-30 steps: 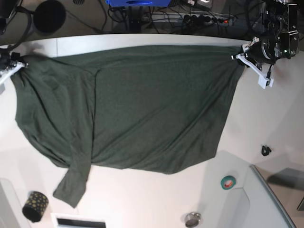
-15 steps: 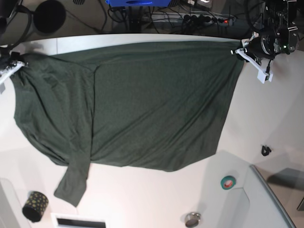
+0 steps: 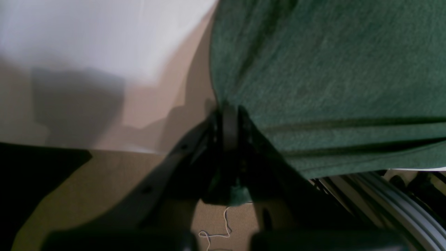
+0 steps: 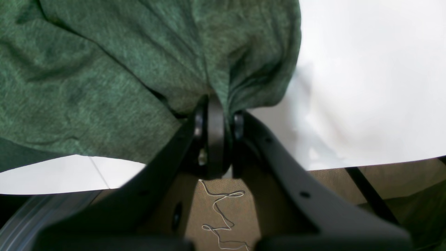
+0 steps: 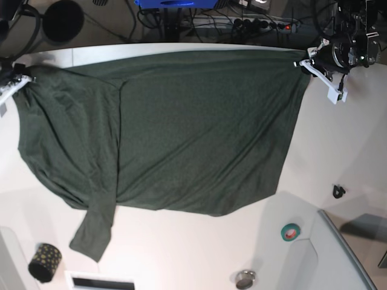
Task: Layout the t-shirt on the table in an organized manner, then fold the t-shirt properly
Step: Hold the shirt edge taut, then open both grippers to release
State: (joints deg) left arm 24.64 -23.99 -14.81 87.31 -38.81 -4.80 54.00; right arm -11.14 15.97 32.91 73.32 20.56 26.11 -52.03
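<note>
The dark green t-shirt (image 5: 181,127) lies spread across the white table (image 5: 338,145), stretched between my two arms along the far edge. My left gripper (image 5: 305,63) is shut on the t-shirt's far right corner; up close the black fingers (image 3: 228,125) pinch the green cloth (image 3: 331,76). At the far left my right gripper (image 5: 24,78) is shut on the other corner, where bunched t-shirt fabric (image 4: 139,59) runs into the closed fingers (image 4: 216,136). A sleeve (image 5: 91,232) trails toward the near left.
A grey tray (image 5: 338,260) sits at the near right corner with a green tape roll (image 5: 290,231) beside it. A small black clip (image 5: 338,191), a round metal piece (image 5: 245,279) and a dotted black cup (image 5: 44,261) stand near the front. Cables and a power strip (image 5: 260,24) lie beyond the far edge.
Both grippers have pulled the t-shirt's top edge slightly farther toward the table's far edge. The cloth lies a little flatter.
</note>
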